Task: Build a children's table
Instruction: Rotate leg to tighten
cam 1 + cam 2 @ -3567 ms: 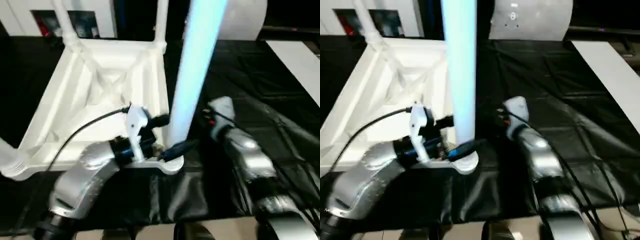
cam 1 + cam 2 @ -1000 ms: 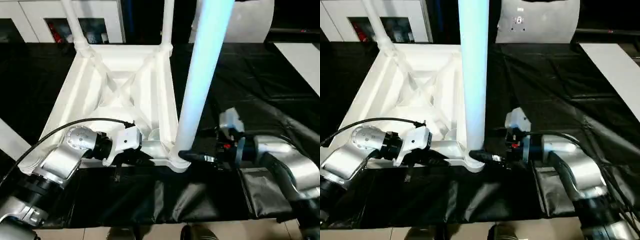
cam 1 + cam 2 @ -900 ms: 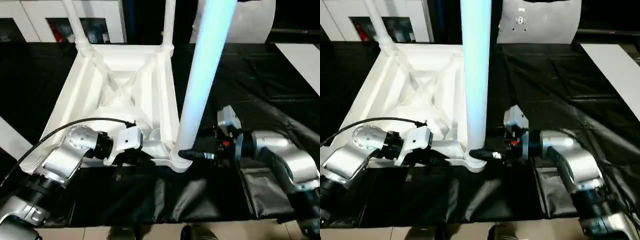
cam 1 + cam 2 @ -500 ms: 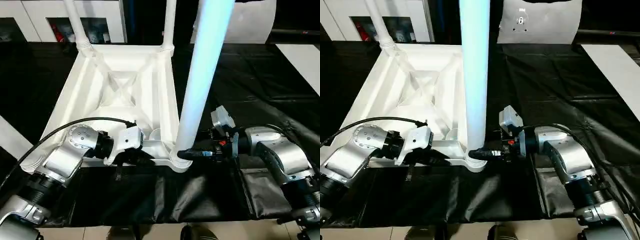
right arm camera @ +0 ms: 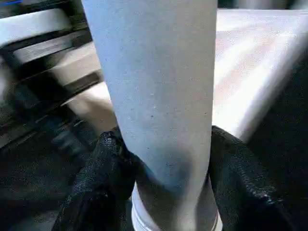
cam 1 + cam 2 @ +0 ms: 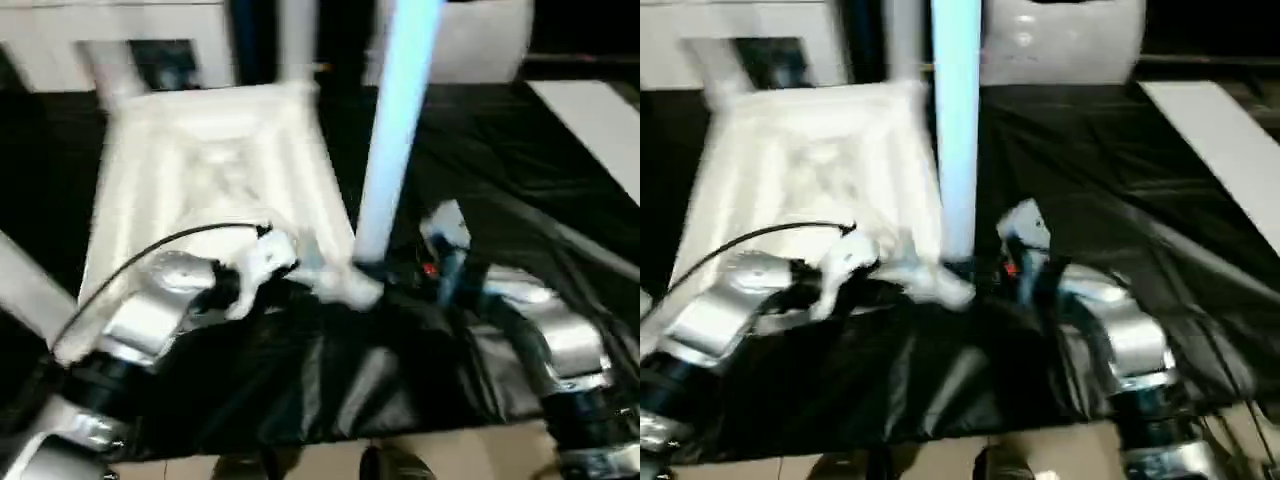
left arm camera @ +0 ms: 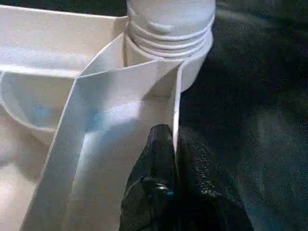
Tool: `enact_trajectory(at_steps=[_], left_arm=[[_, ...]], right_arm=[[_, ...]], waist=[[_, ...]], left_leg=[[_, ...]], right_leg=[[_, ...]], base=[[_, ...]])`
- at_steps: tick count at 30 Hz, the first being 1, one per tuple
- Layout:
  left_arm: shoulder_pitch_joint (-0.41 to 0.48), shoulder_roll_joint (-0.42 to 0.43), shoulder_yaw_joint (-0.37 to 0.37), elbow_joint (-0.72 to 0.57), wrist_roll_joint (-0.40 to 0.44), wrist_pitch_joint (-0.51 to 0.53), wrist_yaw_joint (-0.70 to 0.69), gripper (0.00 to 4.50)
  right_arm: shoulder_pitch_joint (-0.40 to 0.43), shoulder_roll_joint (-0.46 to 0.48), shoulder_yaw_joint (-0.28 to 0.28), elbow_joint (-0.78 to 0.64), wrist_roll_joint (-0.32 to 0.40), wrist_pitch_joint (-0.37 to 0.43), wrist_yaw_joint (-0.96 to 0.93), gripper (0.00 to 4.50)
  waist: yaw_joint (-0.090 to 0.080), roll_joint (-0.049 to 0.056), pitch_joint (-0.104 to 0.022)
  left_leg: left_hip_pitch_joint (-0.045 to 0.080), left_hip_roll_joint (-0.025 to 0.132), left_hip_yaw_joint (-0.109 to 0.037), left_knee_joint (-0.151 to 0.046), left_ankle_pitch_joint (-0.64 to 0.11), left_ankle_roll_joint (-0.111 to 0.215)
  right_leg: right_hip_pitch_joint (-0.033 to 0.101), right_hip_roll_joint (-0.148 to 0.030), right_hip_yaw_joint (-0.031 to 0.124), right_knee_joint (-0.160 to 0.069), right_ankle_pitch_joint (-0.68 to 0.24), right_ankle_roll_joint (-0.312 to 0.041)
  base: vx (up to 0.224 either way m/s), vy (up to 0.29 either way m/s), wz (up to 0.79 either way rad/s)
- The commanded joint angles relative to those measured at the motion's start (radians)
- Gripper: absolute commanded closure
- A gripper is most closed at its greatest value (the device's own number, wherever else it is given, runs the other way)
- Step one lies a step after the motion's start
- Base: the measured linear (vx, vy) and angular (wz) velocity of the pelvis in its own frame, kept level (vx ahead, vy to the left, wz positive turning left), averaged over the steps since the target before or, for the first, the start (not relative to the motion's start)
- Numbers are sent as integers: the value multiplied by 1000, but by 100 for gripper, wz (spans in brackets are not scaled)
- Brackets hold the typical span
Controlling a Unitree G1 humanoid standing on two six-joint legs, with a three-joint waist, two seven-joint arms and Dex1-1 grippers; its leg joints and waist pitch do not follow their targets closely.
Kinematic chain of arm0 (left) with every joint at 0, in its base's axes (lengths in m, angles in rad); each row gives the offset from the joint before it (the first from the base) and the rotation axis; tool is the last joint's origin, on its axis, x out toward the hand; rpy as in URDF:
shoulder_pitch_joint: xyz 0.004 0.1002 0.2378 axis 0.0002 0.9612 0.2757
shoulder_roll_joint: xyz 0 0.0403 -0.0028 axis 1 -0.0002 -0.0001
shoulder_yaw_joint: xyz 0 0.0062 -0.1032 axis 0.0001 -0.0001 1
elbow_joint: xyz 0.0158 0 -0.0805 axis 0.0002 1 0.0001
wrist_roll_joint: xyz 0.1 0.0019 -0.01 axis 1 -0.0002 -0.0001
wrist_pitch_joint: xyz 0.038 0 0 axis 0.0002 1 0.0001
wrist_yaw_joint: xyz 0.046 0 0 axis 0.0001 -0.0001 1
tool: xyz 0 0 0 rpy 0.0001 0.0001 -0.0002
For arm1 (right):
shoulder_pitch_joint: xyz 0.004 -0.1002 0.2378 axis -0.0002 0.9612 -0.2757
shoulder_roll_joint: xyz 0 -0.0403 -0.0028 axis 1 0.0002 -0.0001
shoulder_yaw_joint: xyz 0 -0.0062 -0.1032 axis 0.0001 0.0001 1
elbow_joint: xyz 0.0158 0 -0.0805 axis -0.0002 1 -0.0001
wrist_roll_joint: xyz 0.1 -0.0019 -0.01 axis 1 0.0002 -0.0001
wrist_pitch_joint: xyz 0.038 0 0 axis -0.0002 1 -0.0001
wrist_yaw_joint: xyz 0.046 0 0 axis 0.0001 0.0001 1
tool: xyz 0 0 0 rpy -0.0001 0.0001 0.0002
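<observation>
Upside down on the black-covered worktable [image 6: 560, 190], the white table top [image 6: 200, 180] shows its X-ribbed underside. Its near rim wall is pinched between the pressed-together fingers of the left gripper [image 7: 174, 144], just short of the round corner socket [image 7: 192, 62]. A white leg [image 6: 958, 120] stands upright in that socket, and the right gripper [image 5: 163, 159] clasps it near its base, one black finger [image 5: 103, 168] on either side.

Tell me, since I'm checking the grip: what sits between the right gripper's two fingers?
The upright white leg, near its base; the right gripper has a finger on each side, seen in the right wrist view.
</observation>
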Motion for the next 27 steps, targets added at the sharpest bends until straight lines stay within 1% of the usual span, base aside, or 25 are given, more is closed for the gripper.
enact_trajectory(at_steps=[1,2,3,4,5,6,8,9,10,11,12,13,14,15,17,18,19,20,21,22,23,24,25,26,27], left_arm=[[-26,-125,-12,-43,-46,23,100,450],[-34,-153,-15,-36,-33,31,133,450],[-45,-182,-14,-22,-20,37,170,450],[-63,-225,-6,8,-6,34,228,450],[-72,-245,-1,18,-1,41,257,450],[-78,-259,-4,26,8,42,273,450],[-89,-275,-18,39,31,35,289,450],[-93,-273,-31,45,47,29,287,450],[-96,-269,-40,47,59,28,285,450],[-96,-254,-53,44,81,38,278,450],[-96,-250,-55,44,83,40,275,450],[-89,-217,-59,36,94,41,252,450],[-85,-206,-58,35,95,38,244,450],[-82,-194,-57,36,96,29,234,450],[-76,-168,-55,43,97,2,212,450],[-70,-146,-51,50,97,-21,195,450],[-62,-123,-50,54,92,-45,169,450],[-56,-107,-47,56,88,-54,151,450],[-48,-83,-47,58,87,-79,124,450],[-31,-49,-47,55,70,-115,63,450],[-27,-42,-46,54,65,-119,48,450],[-23,-32,-48,54,62,-135,30,450],[-15,-9,-53,55,56,-174,-11,450],[-12,4,-56,60,54,-188,-31,450],[-10,16,-58,65,53,-202,-48,450]], right_arm=[[34,105,66,-17,-20,65,-129,254],[37,143,59,-16,-38,63,-190,254],[31,183,50,-6,-55,55,-253,254],[12,239,28,29,-68,38,-340,254],[2,269,15,42,-74,36,-386,254],[-7,297,-2,56,-80,36,-434,254],[-27,337,-24,76,-91,30,-503,254],[-34,341,-22,79,-95,26,-503,254],[-32,333,-15,74,-99,18,-491,254],[-26,324,-17,59,-97,16,-472,219],[-24,322,-19,57,-94,16,-467,198],[-6,296,-42,37,-71,17,-430,198],[0,278,-42,31,-69,12,-408,182],[6,262,-43,27,-69,8,-390,175],[19,227,-47,18,-72,2,-359,153],[27,194,-53,11,-57,-6,-311,142],[34,160,-55,4,-46,-14,-262,137],[38,132,-55,1,-38,-23,-222,137],[41,93,-55,-3,-25,-32,-161,122],[39,30,-49,-2,-19,-51,-74,122],[38,13,-48,0,-20,-57,-54,99],[34,0,-48,4,-16,-62,-32,94],[27,-33,-49,12,-7,-74,20,91],[21,-50,-49,19,-2,-81,49,91],[15,-66,-49,24,2,-87,75,87]], waist=[[-5,-7,-46],[-7,-10,-47],[-11,-5,-46],[-17,0,-46],[-20,-2,-47],[-21,-3,-49],[-21,1,-54],[-20,2,-58],[-19,2,-57],[-19,-2,-60],[-17,-3,-60],[-17,-4,-62],[-14,-4,-62],[-13,-4,-63],[-11,-6,-67],[-12,-7,-70],[-9,-7,-74],[-8,-7,-73],[-8,-10,-74],[-7,-9,-73],[-9,-9,-73],[-10,-9,-69],[-10,-8,-69],[-11,-7,-68],[-10,-7,-69]], left_leg=[[42,58,-55,-89,-381,-54],[43,55,-57,-87,-385,-53],[37,56,-60,-91,-377,-50],[39,55,-59,-93,-382,-54],[40,54,-58,-93,-385,-56],[39,52,-60,-94,-377,-55],[33,52,-59,-101,-336,-43],[33,54,-55,-103,-304,-31],[34,54,-51,-101,-291,-20],[34,53,-49,-100,-287,-14],[33,53,-48,-97,-272,-1],[31,54,-46,-96,-259,10],[31,54,-46,-95,-259,16],[29,54,-46,-93,-246,25],[27,54,-43,-90,-205,40],[25,54,-42,-87,-172,51],[22,53,-41,-82,-142,69],[21,53,-41,-81,-130,76],[21,54,-40,-80,-121,83],[19,52,-41,-77,-119,104],[19,53,-39,-77,-122,106],[20,55,-38,-78,-133,106],[23,57,-39,-79,-156,102],[23,58,-39,-80,-163,97],[28,59,-39,-80,-180,86]], right_leg=[[-4,-84,45,-113,-507,-158],[-1,-87,44,-115,-525,-152],[2,-87,44,-115,-527,-140],[-4,-83,43,-118,-520,-134],[-5,-82,43,-119,-517,-132],[-3,-83,43,-119,-503,-130],[6,-77,40,-114,-418,-126],[7,-74,41,-110,-332,-135],[6,-71,42,-108,-274,-145],[9,-71,42,-107,-259,-148],[11,-74,44,-105,-243,-156],[14,-76,43,-105,-234,-164],[15,-77,43,-106,-234,-164],[18,-80,44,-105,-228,-164],[21,-77,42,-100,-179,-173],[24,-76,41,-94,-132,-192],[29,-77,40,-89,-79,-205],[31,-76,40,-85,-53,-212],[33,-74,38,-84,-37,-218],[36,-75,36,-83,-28,-231],[36,-75,36,-83,-36,-234],[32,-77,37,-86,-68,-241],[32,-78,37,-91,-113,-240],[31,-78,38,-92,-132,-239],[28,-77,37,-94,-164,-242]], base=[[0,0,0],[0,0,0],[0,0,0],[0,0,0],[0,0,0],[0,0,0],[0,0,0],[0,0,0],[0,0,0],[0,0,0],[0,0,0],[0,0,0],[0,0,0],[0,0,0],[0,0,0],[0,0,0],[0,0,0],[0,0,0],[0,0,0],[0,0,0],[0,0,0],[0,0,0],[0,0,0],[0,0,0],[0,0,0]])
